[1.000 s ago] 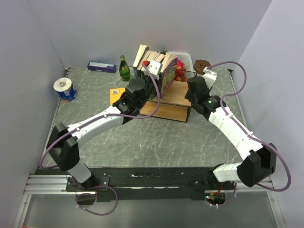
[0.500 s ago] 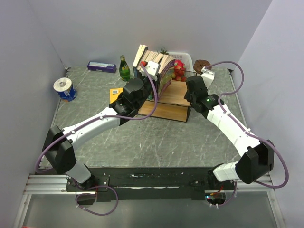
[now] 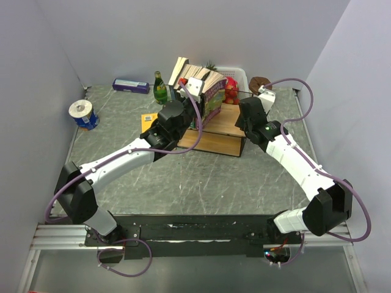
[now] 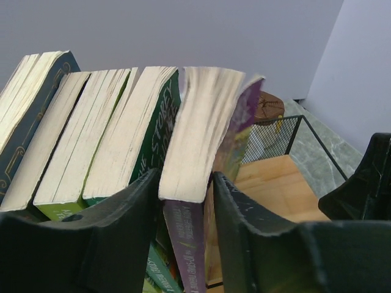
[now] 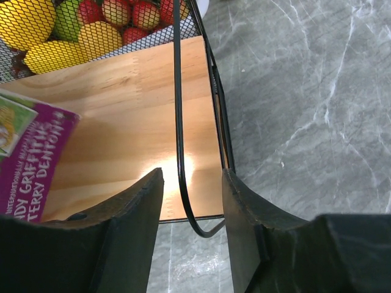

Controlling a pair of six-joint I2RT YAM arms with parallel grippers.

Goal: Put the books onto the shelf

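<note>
Books stand in a leaning row at the left end of the shelf, page edges up; the shelf sits mid-table toward the far side. From the left wrist cam, L to R: dark blue book, three pale-edged ones incl. green books, then the purple book on the right of the row. Right part of the board is bare wood.

Left gripper brackets the purple book's page block, one finger close on each side. Can't tell whether they pinch it or just stand beside it.

Right gripper is at the shelf's right end w/ fingers spread. The thin black wire frame runs between them w/ a gap on both sides. Purple book's lower corner rests on the board to the left of that gripper.

White fruit basket is behind the shelf, fruit showing through mesh. Green bottle stands just left of the books, blue box farther left. A blue and white roll is near the left wall.
</note>
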